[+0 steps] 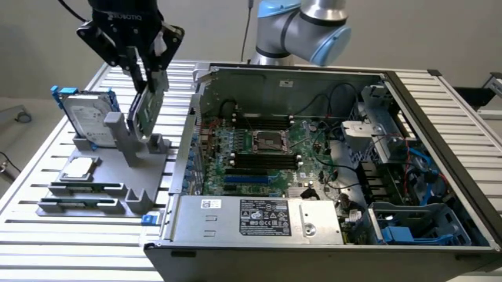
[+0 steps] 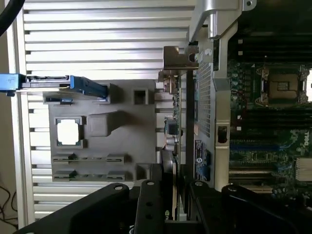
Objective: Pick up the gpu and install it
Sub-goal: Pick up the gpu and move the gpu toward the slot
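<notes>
As the arm (image 1: 302,29) reaches over from behind the case, its black gripper (image 1: 147,70) hangs pointing down above the gray holder (image 1: 102,170), on the exterior view's left.

Grip: 2 fingers (image 2: 146,204) pinch the top edge of the gpu (image 1: 147,106), jaws at a narrow, card-thick gap. The card hangs nearly upright, slightly tilted, with its lower edge at the holder's slot blocks; cannot tell whether it is clear of them.

Materials, largest down:
- Table (image 1: 70,235): ribbed aluminium slats, pale and matte.
- Computer case (image 1: 439,135): dark sheet-metal box lying open side up, green board (image 1: 259,147) exposed inside.
- Holder: flat gray moulded plate with posts and slots.
- Hard drive (image 1: 86,117): silver, blue frame, standing on edge in the holder.
- Gpu: green circuit board, edge-on in the wrist view, thin silver end bracket (image 2: 178,57).
- Chip (image 1: 79,168): small silver square, lying flat in its recess.

Clearance: the gpu hangs just beside the case's near wall, the hard drive near on its other side. Bare slats lie around the holder's outer edges.
</notes>
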You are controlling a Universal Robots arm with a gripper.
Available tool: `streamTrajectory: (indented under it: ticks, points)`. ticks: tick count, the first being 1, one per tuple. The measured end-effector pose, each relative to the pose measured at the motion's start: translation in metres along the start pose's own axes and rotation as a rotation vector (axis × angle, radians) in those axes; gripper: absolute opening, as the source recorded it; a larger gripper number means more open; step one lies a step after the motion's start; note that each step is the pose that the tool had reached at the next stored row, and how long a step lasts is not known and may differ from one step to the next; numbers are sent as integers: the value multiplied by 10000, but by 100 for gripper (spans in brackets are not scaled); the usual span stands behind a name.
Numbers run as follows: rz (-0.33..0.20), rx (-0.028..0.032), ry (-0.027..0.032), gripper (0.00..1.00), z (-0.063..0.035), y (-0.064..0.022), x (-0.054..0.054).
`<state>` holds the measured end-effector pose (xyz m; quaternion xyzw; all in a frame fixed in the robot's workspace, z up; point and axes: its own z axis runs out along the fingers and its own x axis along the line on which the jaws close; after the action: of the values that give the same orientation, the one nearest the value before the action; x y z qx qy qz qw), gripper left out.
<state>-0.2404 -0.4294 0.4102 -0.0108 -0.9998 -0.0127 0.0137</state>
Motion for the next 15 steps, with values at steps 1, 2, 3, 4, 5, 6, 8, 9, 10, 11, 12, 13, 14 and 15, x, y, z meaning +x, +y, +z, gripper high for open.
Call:
streamTrajectory:
  ticks: [1, 2, 3, 4, 5, 6, 8, 9, 10, 11, 12, 13, 14, 15]
  points:
    - [0, 0, 1, 26, -46, 3, -44]
    - [1, 0, 3, 26, -95, 5, -90]
    - [0, -1, 2, 26, -138, 7, -134]
    - [0, -1, 3, 26, -167, 8, -178]
    - [0, -3, 1, 26, -181, 10, -223]
    - [1, -1, 3, 26, -186, 11, -268]
    - [0, -1, 3, 26, -189, 13, -357]
    - [0, 0, 3, 26, -191, 14, -406]
    - [0, 0, 3, 26, -192, 15, -451]
    - [1, -1, 2, 26, -192, 16, -496]
    - [1, 0, 3, 26, -194, 17, -539]
    - [0, 0, 3, 26, -195, 18, -585]
    - [0, 0, 3, 26, -194, 19, -634]
    - [1, 0, 3, 26, -190, 20, -677]
